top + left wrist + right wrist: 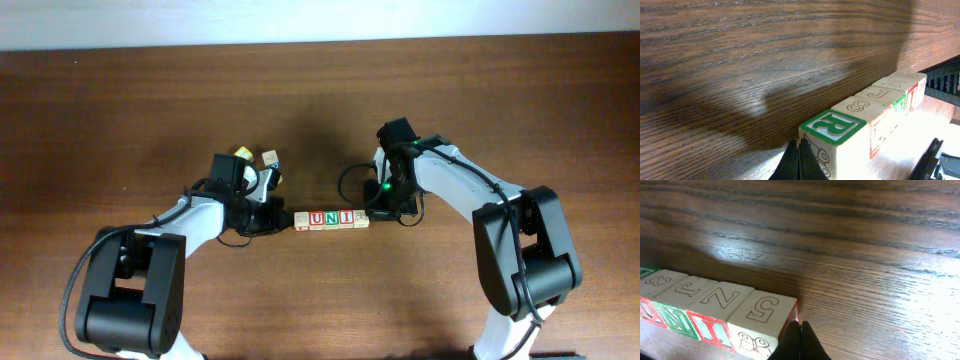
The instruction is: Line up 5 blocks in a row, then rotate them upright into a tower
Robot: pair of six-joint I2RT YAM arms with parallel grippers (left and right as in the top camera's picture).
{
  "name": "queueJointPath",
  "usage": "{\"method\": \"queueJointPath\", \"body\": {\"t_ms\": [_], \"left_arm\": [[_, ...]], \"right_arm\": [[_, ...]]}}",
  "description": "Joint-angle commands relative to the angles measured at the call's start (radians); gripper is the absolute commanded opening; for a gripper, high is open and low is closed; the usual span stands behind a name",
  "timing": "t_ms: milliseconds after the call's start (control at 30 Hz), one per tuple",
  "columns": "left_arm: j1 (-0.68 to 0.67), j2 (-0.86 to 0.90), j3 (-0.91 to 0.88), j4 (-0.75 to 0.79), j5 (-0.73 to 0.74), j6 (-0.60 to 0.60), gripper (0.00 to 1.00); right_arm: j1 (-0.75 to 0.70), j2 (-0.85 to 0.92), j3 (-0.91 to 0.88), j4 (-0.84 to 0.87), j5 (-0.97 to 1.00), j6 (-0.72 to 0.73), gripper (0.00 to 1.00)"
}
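Left pincer (281, 217) and right pincer (372, 212) are both closed tight and empty in the overhead view. One sits at each end of a straight row of five small pale wooden alphabet cubes (331, 218), which lies mid-way across the dark brown wooden tabletop (120, 100). The three inner cubes show this camera a red U, a green N and a red I. A small yellow-faced cube (243, 154) and a small tan cube (270, 158) lie beyond the left arm, apart from the row.

From the left wrist, the black fingers are pressed together with nothing between them. Their tips are right at the near end cube topped with a green R (832, 127), and the row runs away to the upper right.

From the right wrist, the closed tips meet the lower corner of the end cube topped with an outlined 5 (762, 311).
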Motion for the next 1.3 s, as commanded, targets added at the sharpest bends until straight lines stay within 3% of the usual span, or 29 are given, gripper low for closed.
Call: {"method": "queueJointPath", "body": {"t_ms": [0,167,333,500,967,1267], "left_arm": [[-0.004,0.007,0.000,-0.004,0.112,0.012,0.00],[0.092,0.007,0.000,-0.082,-0.002,0.051,0.00],[0.093,0.007,0.000,-0.091,-0.041,0.054,0.00],[0.093,0.007,0.018,-0.088,0.141,0.152,0.00],[0.095,0.007,0.019,-0.029,0.194,0.180,0.00],[0.095,0.007,0.019,-0.070,0.150,0.159,0.00]], "right_arm": [[0.034,0.012,0.000,0.007,-0.058,0.025,0.04],[0.033,0.012,0.000,-0.002,-0.030,0.053,0.04],[0.005,0.012,0.000,-0.018,-0.031,0.051,0.04],[-0.050,0.012,-0.016,-0.029,-0.121,-0.090,0.04],[-0.051,0.012,-0.048,0.006,-0.144,-0.090,0.04],[-0.051,0.012,-0.048,0.007,-0.155,-0.090,0.04]]}}
